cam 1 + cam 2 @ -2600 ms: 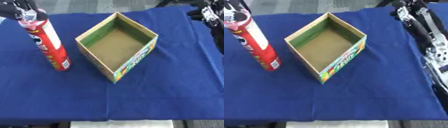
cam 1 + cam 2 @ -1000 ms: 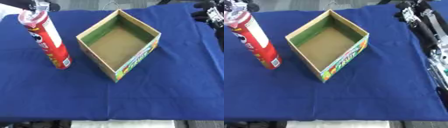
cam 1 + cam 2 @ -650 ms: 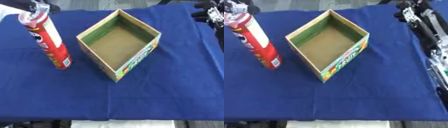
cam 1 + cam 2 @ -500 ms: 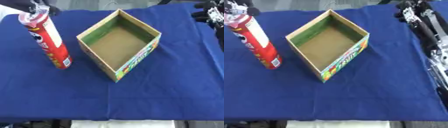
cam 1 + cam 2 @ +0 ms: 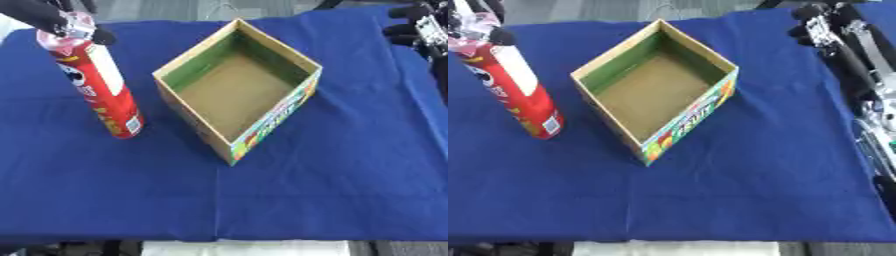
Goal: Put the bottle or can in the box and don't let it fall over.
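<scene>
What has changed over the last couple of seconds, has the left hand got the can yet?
The left hand has settled its fingers around the top of the red can, which stands upright where it was. The box and the right hand have not moved.

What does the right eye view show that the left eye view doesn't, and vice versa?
Right eye only: the right arm's silver-jointed forearm running down the view's right edge; the left eye view catches only the right hand at the top right corner.

Left eye only: more of the left hand above the red chip can, with dark fingers at the can's clear lid.

Both: the can standing upright on the blue cloth, left of the open cardboard box, which is empty.
</scene>
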